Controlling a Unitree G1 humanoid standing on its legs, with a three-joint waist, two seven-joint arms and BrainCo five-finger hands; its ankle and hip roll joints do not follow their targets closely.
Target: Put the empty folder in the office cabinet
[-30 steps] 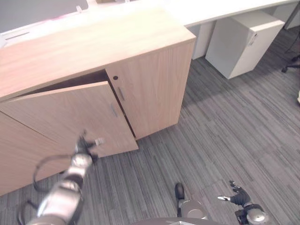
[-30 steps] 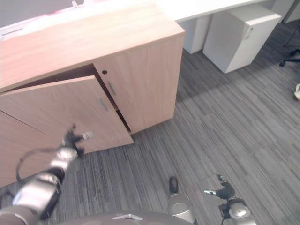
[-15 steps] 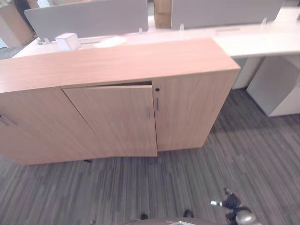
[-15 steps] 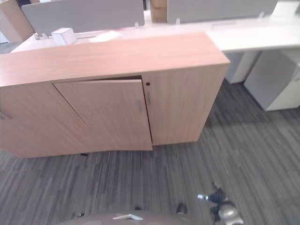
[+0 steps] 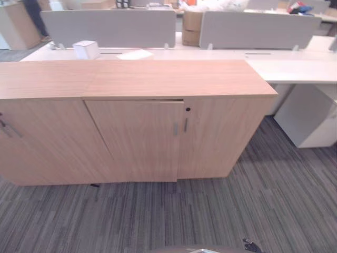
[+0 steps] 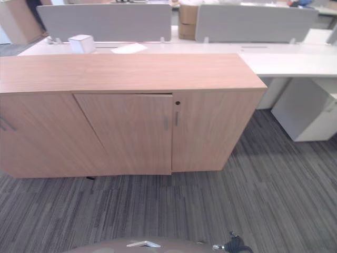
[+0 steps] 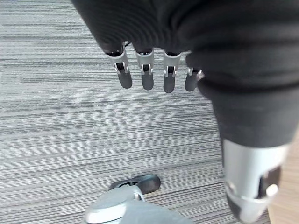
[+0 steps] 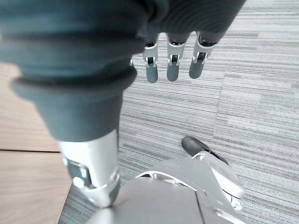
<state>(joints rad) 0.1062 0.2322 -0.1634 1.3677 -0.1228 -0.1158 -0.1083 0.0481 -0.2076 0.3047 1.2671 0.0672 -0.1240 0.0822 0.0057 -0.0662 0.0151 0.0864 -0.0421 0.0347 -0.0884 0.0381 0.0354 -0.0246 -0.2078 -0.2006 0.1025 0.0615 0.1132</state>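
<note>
The task looked all but finished: the long, low office cabinet of pale wood-grain laminate (image 5: pixel 158 84) stood with its middle door (image 5: pixel 139 139) almost shut, only a thin dark gap showing along the door's top edge, and neither hand carried a folder. The empty folder could not be seen anywhere; it was probably inside the cabinet behind that door, though the pictures gave no proof of it. What seemed left, at most, was to press the door fully flush. The left hand (image 7: pixel 154 70) hung with its silver, dark-tipped fingers (image 7: pixel 147 77) straight, side by side and slightly apart, holding nothing; below the fingertips lay only the grey striped carpet floor (image 7: pixel 56 126). The right hand (image 8: pixel 173 60) hung the same way, fingers (image 8: pixel 172 65) straight and loose, empty, with the same ribbed carpet beyond their tips and a strip of the wooden cabinet face well off to the thumb side. The cabinet was a boxy slab-sided piece with a flat matt top, small slim metal bar handles (image 5: pixel 175 129) set upright on the doors and a dark round lock hole (image 5: pixel 188 109) near the top of the right door. Behind it ran a smooth white desk surface (image 6: pixel 284 60) with grey fabric divider screens (image 6: pixel 108 21), a small white box (image 6: pixel 81 43) and a sheet of white paper (image 6: pixel 129 48); a white pedestal unit (image 6: pixel 308 113) stood under the desk, all far from either hand.
</note>
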